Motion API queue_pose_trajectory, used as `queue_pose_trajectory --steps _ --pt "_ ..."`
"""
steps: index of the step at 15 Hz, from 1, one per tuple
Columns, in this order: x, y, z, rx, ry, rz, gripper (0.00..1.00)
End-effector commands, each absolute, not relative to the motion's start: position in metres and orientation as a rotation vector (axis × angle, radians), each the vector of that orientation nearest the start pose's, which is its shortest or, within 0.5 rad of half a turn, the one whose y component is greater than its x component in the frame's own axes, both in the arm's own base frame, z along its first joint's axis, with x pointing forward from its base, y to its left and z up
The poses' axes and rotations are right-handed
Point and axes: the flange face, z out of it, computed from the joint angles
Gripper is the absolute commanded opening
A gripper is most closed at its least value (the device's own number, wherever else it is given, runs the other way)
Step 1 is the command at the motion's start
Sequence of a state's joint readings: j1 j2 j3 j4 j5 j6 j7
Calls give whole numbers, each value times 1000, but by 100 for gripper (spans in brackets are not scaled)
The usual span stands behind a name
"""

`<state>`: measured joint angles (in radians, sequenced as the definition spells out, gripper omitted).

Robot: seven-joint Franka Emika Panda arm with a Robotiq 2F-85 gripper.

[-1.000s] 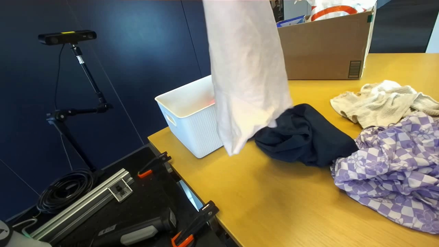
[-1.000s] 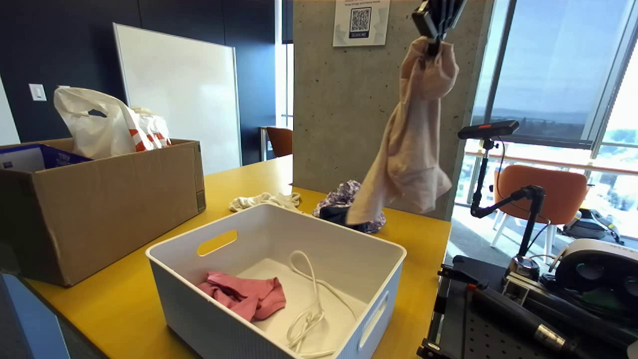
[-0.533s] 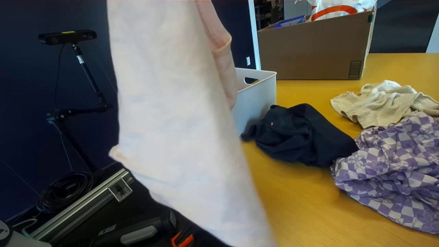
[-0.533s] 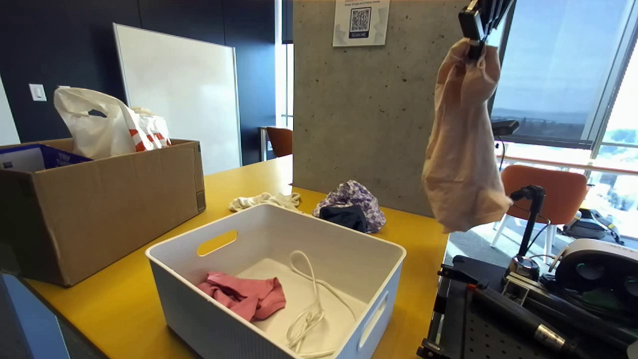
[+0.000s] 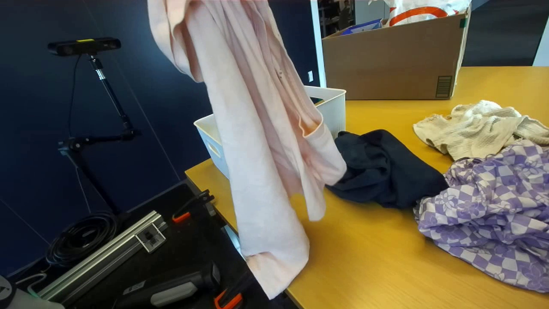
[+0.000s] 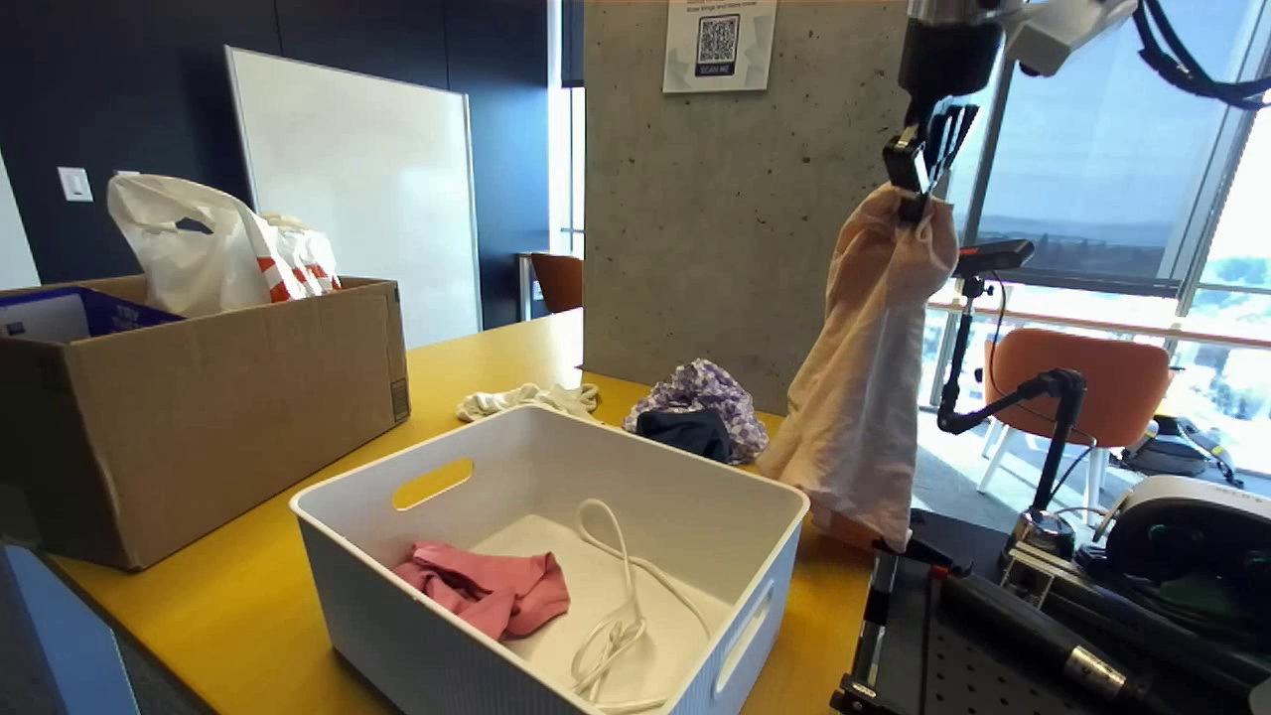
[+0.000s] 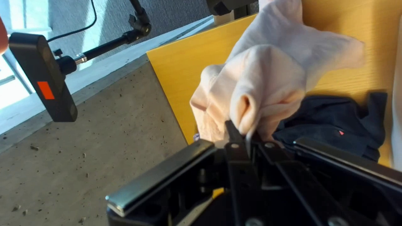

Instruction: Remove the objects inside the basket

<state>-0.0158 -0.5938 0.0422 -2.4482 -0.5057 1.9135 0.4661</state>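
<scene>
A light pink cloth [image 6: 864, 387] hangs long from my gripper [image 6: 912, 207]. The fingers are shut on its top, also in the wrist view [image 7: 246, 133]. The cloth hangs in front of the basket in an exterior view [image 5: 257, 128], its lower end over the table edge. The white basket [image 6: 645, 472] stands on the yellow table. Inside it lie a rose-red cloth [image 6: 506, 591] at one side and a white looped cord [image 6: 616, 636]. In an exterior view, the basket [image 5: 332, 113] is partly hidden by the cloth and its contents do not show.
A navy cloth [image 5: 381, 171], a purple checked cloth [image 5: 493, 214] and a cream cloth [image 5: 476, 128] lie on the table beside the basket. A cardboard box [image 6: 238, 407] stands behind. A concrete pillar [image 6: 735, 218], a camera stand [image 5: 116, 103] and a black cart [image 5: 180, 240] border the table.
In an exterior view my gripper has gone right, then down and slightly back left, still holding the pink cloth. The cloth has swung and now hangs lower. The basket's contents are unchanged.
</scene>
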Motion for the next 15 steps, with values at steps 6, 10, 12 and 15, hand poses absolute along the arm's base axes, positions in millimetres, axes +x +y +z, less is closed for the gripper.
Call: queue_pose_trajectory --steps 6,10,12,15 --pt "426 -51 514 -3516 510 -505 2" --pt "457 -42 494 -3448 435 -597 2" --pt "466 -33 476 -3407 372 -618 2" --pt "470 -15 459 -3345 289 -645 2"
